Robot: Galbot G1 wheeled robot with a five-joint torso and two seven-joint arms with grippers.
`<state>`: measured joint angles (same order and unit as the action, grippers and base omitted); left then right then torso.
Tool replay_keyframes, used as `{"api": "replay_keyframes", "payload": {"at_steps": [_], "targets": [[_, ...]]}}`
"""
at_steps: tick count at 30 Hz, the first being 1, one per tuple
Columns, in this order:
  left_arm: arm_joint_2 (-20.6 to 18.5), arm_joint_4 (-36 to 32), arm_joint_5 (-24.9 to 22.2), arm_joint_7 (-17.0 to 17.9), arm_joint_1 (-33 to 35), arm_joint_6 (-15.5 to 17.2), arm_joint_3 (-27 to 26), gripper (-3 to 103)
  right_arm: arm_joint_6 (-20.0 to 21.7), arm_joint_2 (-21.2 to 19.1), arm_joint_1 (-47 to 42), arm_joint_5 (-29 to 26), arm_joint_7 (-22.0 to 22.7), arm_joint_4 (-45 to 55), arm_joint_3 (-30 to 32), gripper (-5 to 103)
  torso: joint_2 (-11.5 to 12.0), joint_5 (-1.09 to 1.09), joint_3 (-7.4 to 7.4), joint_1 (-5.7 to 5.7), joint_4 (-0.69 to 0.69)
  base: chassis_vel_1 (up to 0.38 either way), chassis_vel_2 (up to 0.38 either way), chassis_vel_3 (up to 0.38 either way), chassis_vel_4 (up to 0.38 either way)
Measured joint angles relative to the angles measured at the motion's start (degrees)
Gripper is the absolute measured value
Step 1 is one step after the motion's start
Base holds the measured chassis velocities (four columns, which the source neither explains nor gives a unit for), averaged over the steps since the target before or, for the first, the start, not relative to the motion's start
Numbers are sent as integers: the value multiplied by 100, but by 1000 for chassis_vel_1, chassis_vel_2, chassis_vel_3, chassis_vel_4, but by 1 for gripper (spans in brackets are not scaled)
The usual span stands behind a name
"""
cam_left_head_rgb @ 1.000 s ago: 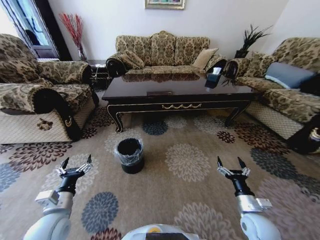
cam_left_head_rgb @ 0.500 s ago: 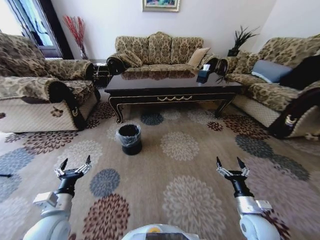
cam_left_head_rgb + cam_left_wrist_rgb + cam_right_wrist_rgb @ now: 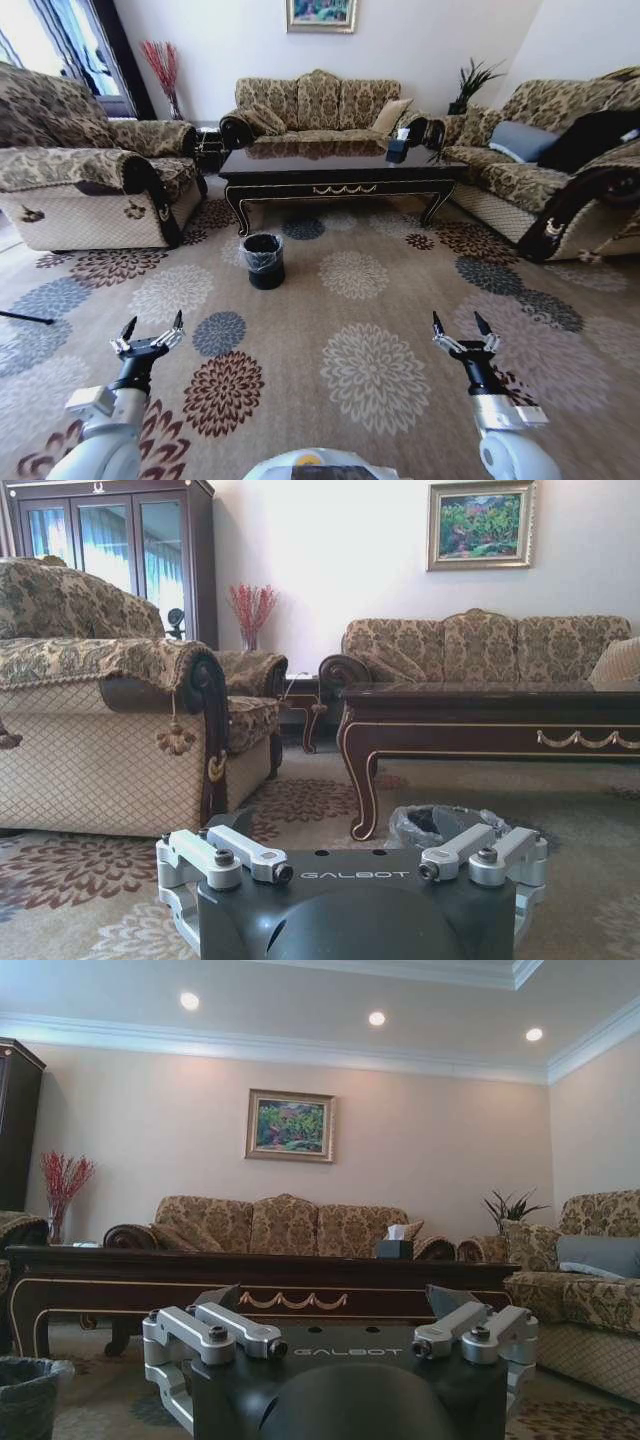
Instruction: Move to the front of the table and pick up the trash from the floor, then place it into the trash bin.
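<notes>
The dark brown table (image 3: pixel 335 170) with gold ornament stands across the room in front of the back sofa. The black trash bin (image 3: pixel 264 260) with its grey liner sits on the carpet just before the table's left end. It also shows in the left wrist view (image 3: pixel 430 825) and the right wrist view (image 3: pixel 30 1395). My left gripper (image 3: pixel 152 328) and right gripper (image 3: pixel 461 326) hover high over the carpet, well short of the bin, both open and holding nothing. The trash is out of view.
Patterned sofas stand at the left (image 3: pixel 90 190), the back (image 3: pixel 320 105) and the right (image 3: pixel 560 170) around the table. A tissue box (image 3: pixel 397 148) sits on the table. Wide floral carpet (image 3: pixel 370 370) lies between me and the bin. A thin dark rod (image 3: pixel 25 318) lies at the left edge.
The whole head picture has shifted: the table, bin and sofas now look smaller and farther off, so the camera has moved back. Both arms keep the same pose.
</notes>
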<state>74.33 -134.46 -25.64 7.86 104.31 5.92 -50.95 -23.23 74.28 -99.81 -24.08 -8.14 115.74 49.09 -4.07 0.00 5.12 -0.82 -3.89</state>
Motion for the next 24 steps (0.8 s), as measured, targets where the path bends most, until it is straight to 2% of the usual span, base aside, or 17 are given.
{"api": "replay_keyframes", "payload": {"at_steps": [12,24], "targets": [[-93,48,-51,17,-121,55,-24,100,-3,20,43,16,-147,-25,16,100,0,0,-2,0,0,24,-17,-24,17],[-105,97,-47,18,-163,66,-14,100,-8,19,79,14,-136,-97,11,100,0,1,-3,2,-1,218,-220,-220,207]]}}
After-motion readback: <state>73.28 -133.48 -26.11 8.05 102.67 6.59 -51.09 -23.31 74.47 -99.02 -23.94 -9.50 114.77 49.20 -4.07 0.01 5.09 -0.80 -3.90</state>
